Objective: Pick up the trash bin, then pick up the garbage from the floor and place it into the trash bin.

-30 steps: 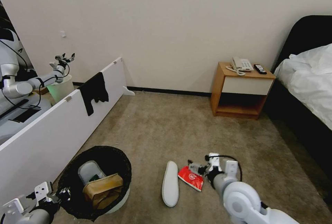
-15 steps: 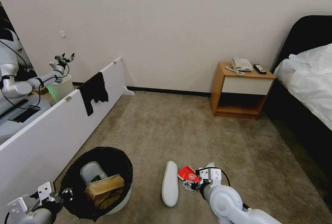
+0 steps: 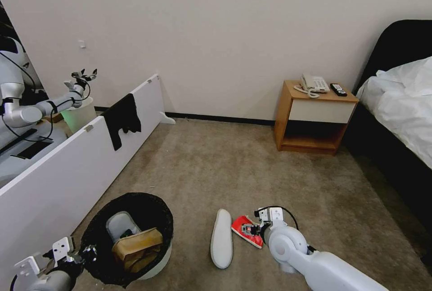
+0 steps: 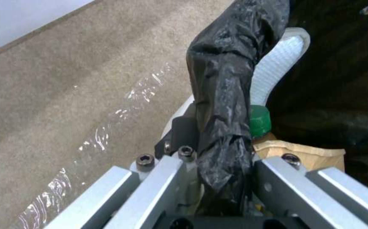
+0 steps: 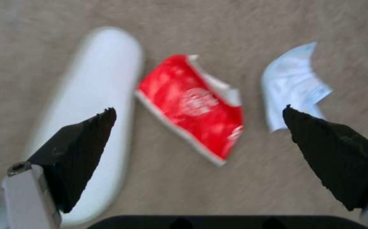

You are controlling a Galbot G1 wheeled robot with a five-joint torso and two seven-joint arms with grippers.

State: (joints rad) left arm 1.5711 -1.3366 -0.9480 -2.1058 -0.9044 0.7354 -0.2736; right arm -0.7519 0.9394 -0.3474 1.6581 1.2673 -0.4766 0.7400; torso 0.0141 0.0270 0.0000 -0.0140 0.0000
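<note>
- Packet: your right gripper (image 5: 198, 127) hovered with jaws wide apart, red packet (image 5: 192, 106) on the floor (image 3: 216, 165) centred between the fingertips (image 5: 88, 133).
- Its long axis ran diagonal to the jaw line; white slipper (image 5: 94, 105) just beside one finger, pale-blue mask (image 5: 292, 84) by the other.
- Left gripper (image 4: 218, 178) sat clamped on the trash bin (image 3: 130, 237) rim.
</note>
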